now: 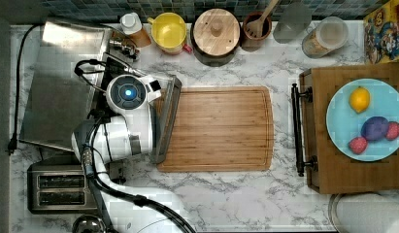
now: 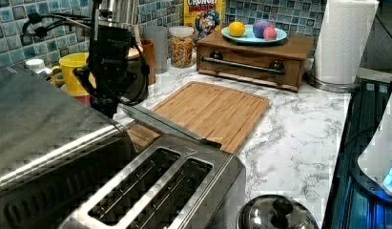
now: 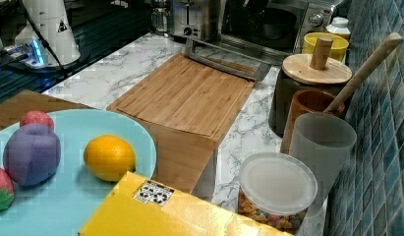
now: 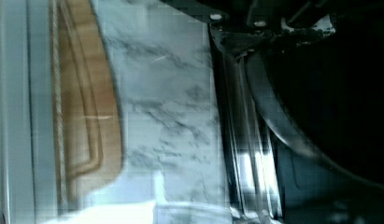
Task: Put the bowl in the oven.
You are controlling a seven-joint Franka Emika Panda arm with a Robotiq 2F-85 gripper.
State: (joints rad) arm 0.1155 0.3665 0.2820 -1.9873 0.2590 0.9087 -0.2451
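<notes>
Bowl (image 3: 277,23) inside oven (image 3: 268,24), end effector beside it, grip state unclear.

The bowl (image 3: 277,23) sat inside the oven (image 3: 307,12); the open door (image 3: 224,60) overlapped the board's (image 3: 182,96) edge.

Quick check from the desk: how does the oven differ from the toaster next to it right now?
The oven is the bigger box, with a flat closed top; the toaster is smaller, with two open slots on top. The oven's front door is folded down onto the cutting board; the toaster has no door. Both are brushed steel.
</notes>
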